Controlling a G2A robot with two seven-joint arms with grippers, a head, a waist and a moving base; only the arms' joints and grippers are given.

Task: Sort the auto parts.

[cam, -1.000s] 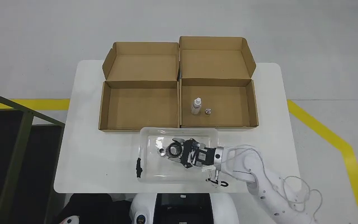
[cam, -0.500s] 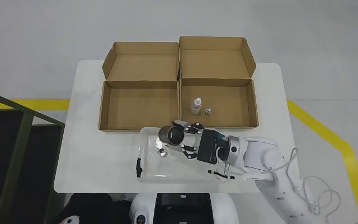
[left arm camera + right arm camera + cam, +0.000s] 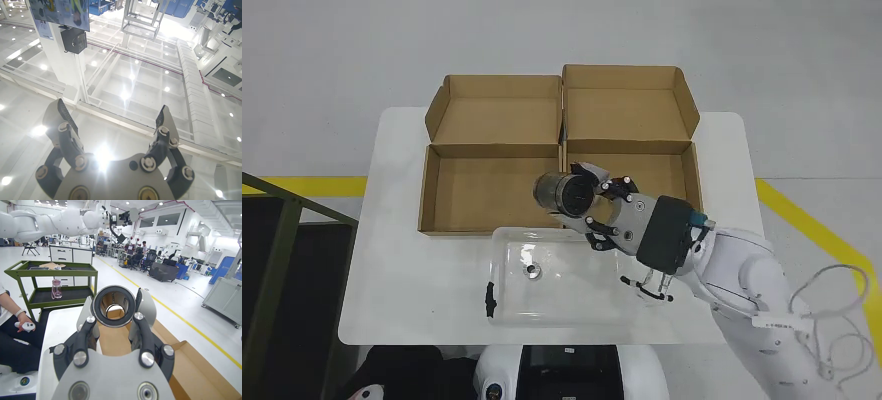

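One bearing [image 3: 560,192] | clamped in right claw [image 3: 115,306] | over cardboard boxes [image 3: 492,149]

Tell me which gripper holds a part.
The right gripper, shut on the cylindrical bearing; the left gripper stands open, empty.

Item 1: dark metal cylindrical sleeve [image 3: 562,192], hollow with a black ring at its open end, lying level and clamped between the fingers of the right claw [image 3: 582,197], held in the air over the wall shared by the two open cardboard boxes [image 3: 492,190]. Item 2: small round metal part [image 3: 533,269], loose in the clear plastic tray [image 3: 572,312] on the table [image 3: 402,260] just in front of the boxes. Item 3: slim black part [image 3: 489,298] at that tray's left edge.
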